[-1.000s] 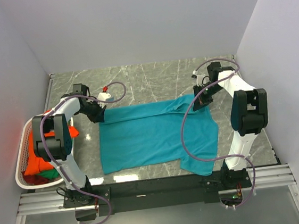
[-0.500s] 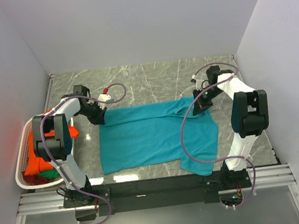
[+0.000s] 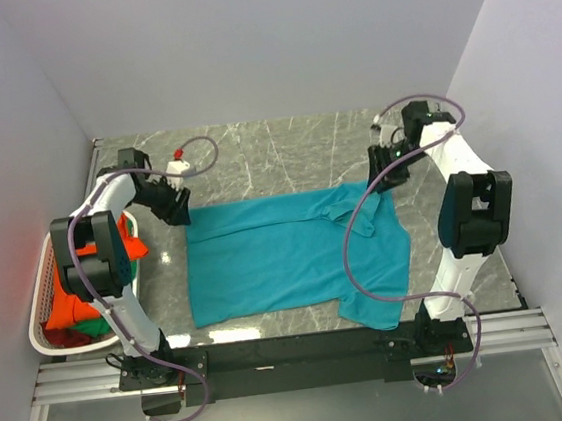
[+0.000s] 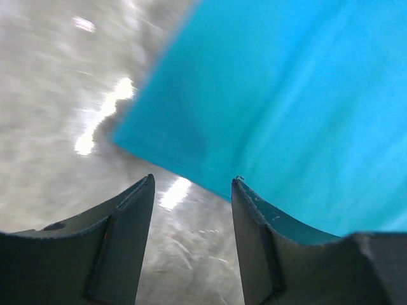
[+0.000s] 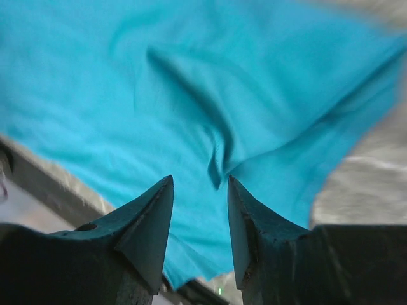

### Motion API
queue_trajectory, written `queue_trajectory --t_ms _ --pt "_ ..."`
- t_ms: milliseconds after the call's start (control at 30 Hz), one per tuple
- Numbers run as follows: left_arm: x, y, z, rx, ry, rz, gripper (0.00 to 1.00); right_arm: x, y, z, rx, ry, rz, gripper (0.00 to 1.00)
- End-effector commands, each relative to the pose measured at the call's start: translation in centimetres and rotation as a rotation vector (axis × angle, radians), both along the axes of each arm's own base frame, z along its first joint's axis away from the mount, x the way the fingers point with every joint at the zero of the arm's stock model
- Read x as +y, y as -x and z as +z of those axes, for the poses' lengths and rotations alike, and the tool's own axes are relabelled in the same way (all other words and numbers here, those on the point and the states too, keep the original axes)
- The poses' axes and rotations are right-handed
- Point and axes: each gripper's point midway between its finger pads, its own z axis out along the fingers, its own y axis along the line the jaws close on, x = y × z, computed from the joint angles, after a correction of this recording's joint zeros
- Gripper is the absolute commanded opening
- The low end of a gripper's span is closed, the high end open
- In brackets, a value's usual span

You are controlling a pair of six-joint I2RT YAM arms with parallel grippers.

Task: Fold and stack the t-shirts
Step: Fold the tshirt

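Observation:
A teal t-shirt (image 3: 286,255) lies spread flat on the marble table, its right sleeve area (image 3: 356,208) rumpled into a fold. My left gripper (image 3: 174,210) hovers at the shirt's far left corner, open; in the left wrist view the gripper (image 4: 193,181) has only bare table between its fingers, and the teal corner (image 4: 286,95) lies just beyond. My right gripper (image 3: 383,176) is above the far right corner, open; in its wrist view the gripper (image 5: 200,181) hangs over a teal crease (image 5: 191,82) without touching it. An orange t-shirt (image 3: 67,305) and a green one (image 3: 91,333) sit in the basket.
A white laundry basket (image 3: 37,337) stands at the table's left edge beside the left arm. Purple cables loop from both arms, the right one hanging over the shirt (image 3: 347,264). Grey walls close in the back and sides; a black rail (image 3: 296,350) runs along the near edge.
Both grippers have opened and let go of the shirt's far edge, then drawn back towards the far corners. The edge now rests on the table.

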Motion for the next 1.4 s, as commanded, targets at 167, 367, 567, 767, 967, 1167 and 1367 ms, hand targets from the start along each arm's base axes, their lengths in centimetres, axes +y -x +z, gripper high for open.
queue_trajectory --t_ms 167,367,567,767,967,1167,1367 --pt "0.4 -6.3 2.6 -0.112 0.054 0.263 0.57 -2.2 -6.8 -0.3 -0.067 0.075 -0.233 0.44" --pt "0.9 -7.8 1.5 -0.082 0.050 0.369 0.56 -3.2 -8.6 -2.0 -0.063 0.128 -0.310 0.57" --pt "0.9 -8.2 -0.5 -0.048 0.029 0.398 0.53 -3.8 -8.8 -3.5 -0.024 0.158 -0.376 0.57" --pt "0.7 -7.9 -1.8 -0.017 0.026 0.406 0.51 -3.7 -9.0 -4.8 0.007 0.154 -0.387 0.57" --pt "0.5 -7.6 -3.2 0.021 0.010 0.429 0.42 -4.2 -9.4 -5.9 0.005 0.160 -0.388 0.48" --pt "1.6 -7.5 -5.1 0.071 -0.051 0.484 0.17 -5.6 -9.3 -5.9 0.002 0.182 -0.398 0.13" --pt "2.4 -7.1 -6.3 0.106 -0.095 0.507 0.00 -7.2 -8.7 -5.4 -0.018 0.219 -0.406 0.00"
